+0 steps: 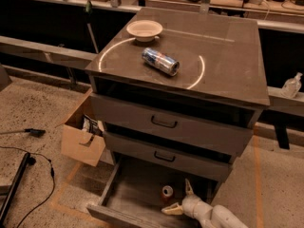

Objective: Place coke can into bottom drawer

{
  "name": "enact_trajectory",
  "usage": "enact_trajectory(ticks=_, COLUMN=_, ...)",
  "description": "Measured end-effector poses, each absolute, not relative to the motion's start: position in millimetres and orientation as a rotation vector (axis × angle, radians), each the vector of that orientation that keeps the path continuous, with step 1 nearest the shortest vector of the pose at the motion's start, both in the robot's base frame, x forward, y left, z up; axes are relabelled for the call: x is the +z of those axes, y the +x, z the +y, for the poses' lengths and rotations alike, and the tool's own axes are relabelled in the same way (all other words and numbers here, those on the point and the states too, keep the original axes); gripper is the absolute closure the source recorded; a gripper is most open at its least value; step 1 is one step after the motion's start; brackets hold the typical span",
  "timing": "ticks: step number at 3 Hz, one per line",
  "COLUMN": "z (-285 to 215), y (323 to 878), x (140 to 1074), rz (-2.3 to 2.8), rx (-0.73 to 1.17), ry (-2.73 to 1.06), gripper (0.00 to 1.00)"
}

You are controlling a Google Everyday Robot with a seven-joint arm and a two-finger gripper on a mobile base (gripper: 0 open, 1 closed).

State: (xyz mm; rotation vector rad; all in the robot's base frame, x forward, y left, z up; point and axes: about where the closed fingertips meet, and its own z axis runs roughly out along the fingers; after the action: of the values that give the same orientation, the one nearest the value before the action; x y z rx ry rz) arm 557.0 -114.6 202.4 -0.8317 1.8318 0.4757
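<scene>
The coke can [167,192], red with a silver top, stands upright on the floor of the pulled-out bottom drawer [128,196], towards its right side. My gripper [175,196] reaches in from the lower right and is open. One fingertip is up behind the can on the right, the other lies low in front of it. The can sits just left of the gap between them, and I cannot tell whether a finger still touches it.
The two upper drawers with black handles [164,123] are shut. On the cabinet top lie a blue-and-silver can [160,61] and a white bowl [144,30]. An open cardboard box [84,137] stands left of the cabinet. Cables lie on the floor at the left.
</scene>
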Motion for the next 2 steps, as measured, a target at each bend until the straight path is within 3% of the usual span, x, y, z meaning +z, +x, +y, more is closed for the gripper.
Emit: enact_trajectory(ticks=2, z=-181.7, y=518.2, x=291.9, rz=1.925, rx=0.464, ry=-0.72, gripper=0.0)
